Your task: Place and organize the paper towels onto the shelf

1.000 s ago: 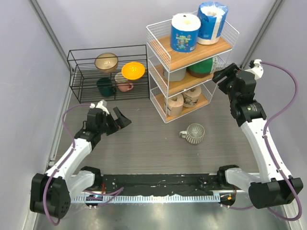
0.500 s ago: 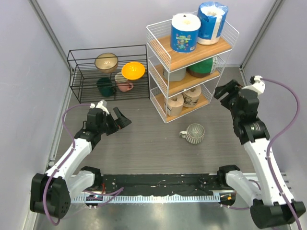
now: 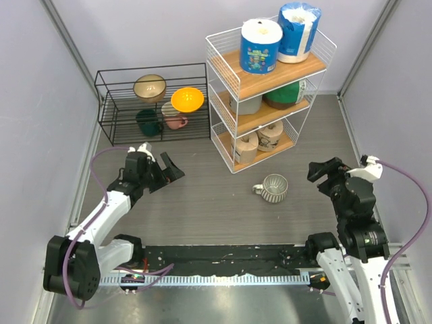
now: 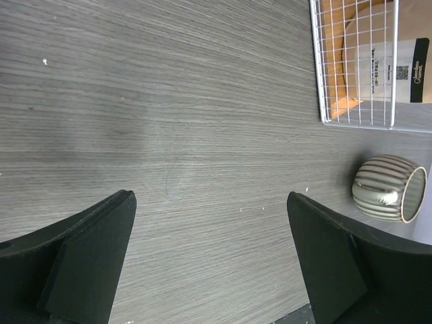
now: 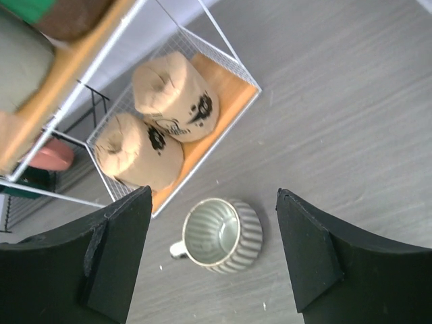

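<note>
Seeing the left claw [image 3: 169,169] and right claw [image 3: 326,174] wide and empty, we fear the right clipping the ribbed grey-white ceramic mug [image 3: 273,187] at lower centre.

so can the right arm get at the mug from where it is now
Probably yes. The mug stands alone on bare table, just left of the right gripper, with nothing between them; the shelf is behind it and apart. The jaws are open and empty.

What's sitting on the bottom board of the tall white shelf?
Two wrapped rolls stand side by side there: the left tan roll and the right tan roll. Bare wood of the bottom board shows beside them. The wood under and behind the rolls is covered.
</note>
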Controlling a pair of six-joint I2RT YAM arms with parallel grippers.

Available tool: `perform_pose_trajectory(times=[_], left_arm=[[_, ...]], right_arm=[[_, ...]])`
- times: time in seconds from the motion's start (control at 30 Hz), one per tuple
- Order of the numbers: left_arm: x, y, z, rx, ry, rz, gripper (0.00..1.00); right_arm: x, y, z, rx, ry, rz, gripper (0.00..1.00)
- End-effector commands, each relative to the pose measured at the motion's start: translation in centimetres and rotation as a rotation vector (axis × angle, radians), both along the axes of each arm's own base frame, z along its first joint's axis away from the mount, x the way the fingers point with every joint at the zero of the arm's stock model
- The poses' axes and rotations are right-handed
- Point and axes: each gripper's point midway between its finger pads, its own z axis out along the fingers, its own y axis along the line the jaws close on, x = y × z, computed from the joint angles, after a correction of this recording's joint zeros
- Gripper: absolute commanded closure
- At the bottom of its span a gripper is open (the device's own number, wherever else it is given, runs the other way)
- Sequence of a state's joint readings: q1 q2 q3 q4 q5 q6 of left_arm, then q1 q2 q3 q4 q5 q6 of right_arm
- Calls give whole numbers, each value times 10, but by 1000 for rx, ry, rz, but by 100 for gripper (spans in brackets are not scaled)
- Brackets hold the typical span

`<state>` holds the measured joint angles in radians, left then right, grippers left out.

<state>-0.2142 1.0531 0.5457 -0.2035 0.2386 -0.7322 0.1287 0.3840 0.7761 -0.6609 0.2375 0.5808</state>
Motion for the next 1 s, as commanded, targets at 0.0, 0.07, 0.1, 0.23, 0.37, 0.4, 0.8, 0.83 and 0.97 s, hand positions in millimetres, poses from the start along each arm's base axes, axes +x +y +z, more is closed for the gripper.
perform_pose_trajectory(times=[0.0,0.07,0.1,0.23,0.37,0.4,0.8,0.83,0.97], left_arm=[[14,3,21,28,-49,12,0],[15,7,23,49,-51,21,0],[13,9,22,62,-41,25,0],[14,17,39,98,-82,43,0],[9,23,52,107,-122,66,0],[7,22,55,106,-134,62,0],[-10,43,82,109,-284,165,0],[-11,44,82,106,-284,167,0],[-12,51,87,120,-311,204,0]], right_arm=[[-6,3,-21,44,47,-1,20],[-5,5,-28,70,58,-5,20],[-5,6,-32,76,65,-2,20],[-5,11,-48,103,92,11,19],[-4,12,-42,106,58,18,19],[-4,10,-41,95,55,15,19],[-6,-10,-51,114,100,-128,15],[-4,-10,-53,108,113,-129,15],[-4,-11,-55,103,132,-138,15]])
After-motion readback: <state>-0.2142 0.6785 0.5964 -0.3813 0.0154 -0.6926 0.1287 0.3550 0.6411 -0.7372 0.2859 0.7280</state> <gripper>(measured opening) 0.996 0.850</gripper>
